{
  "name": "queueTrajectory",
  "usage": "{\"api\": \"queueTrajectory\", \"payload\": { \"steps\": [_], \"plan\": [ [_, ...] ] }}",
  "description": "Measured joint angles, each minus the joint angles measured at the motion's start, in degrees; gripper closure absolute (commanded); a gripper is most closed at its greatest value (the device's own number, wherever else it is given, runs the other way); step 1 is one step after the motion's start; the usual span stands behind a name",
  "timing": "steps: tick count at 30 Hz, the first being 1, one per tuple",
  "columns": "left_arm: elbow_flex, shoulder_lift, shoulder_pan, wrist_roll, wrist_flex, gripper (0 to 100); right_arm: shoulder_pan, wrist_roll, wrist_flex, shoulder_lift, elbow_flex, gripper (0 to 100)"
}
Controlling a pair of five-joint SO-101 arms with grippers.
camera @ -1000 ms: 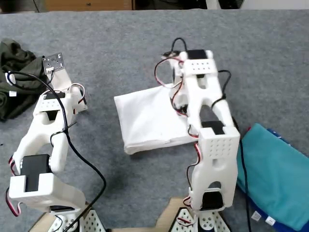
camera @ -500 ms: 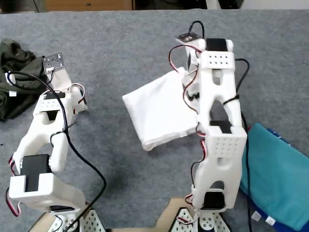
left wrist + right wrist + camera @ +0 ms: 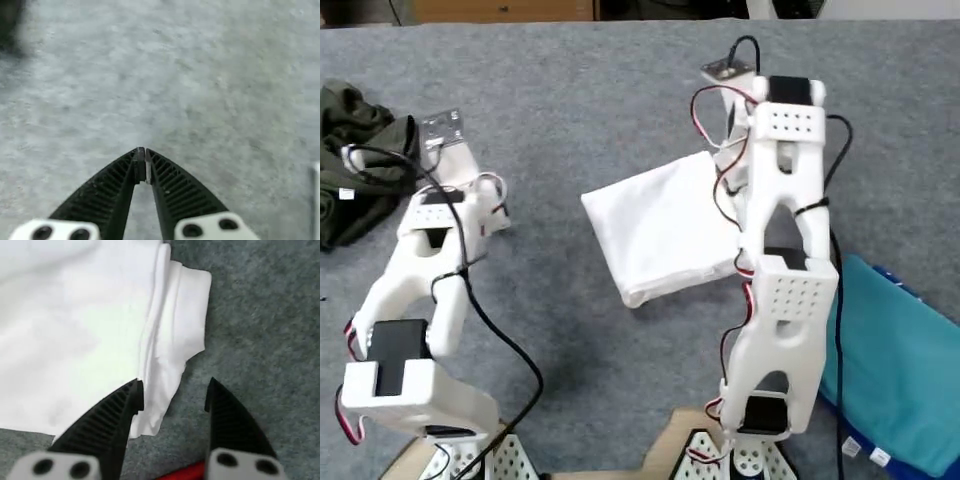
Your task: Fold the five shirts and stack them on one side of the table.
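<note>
On grey table (image 3: 570, 90): teal shirt (image 3: 900, 370) at 4 o'clock | folded white shirt (image 3: 660, 225) centre, right arm covering its 3 o'clock side | dark green shirt (image 3: 355, 170) bunched at 10 o'clock | right gripper (image 3: 172, 390) fingers apart, over white shirt's edge | left gripper (image 3: 140, 160) fingers together, above bare table.

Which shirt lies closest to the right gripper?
The white shirt, folded in the middle; the open right gripper hangs at its edge. The dark green shirt and teal shirt lie off to either side.

Bright even light, soft shadows; white shirt (image 3: 75, 315) seemingly overexposed.
</note>
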Motion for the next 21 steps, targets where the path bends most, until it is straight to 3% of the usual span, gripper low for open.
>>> {"api": "queueTrajectory", "payload": {
  "steps": [4, 13, 21],
  "plan": [
    [-5.54, -1.85, 6.51, 2.11, 4.66, 98, 2.73, 0.79, 0.09, -3.16, 0.88, 99.8],
    [-17.49, 6.24, 18.11, 8.00, 5.27, 98, 3.08, 1.93, -4.40, -20.84, 29.45, 99.4],
    [-27.96, 21.45, 19.34, 9.58, 4.66, 98, 3.08, 2.64, -20.22, -25.23, 51.16, 99.4]
  ]
}}
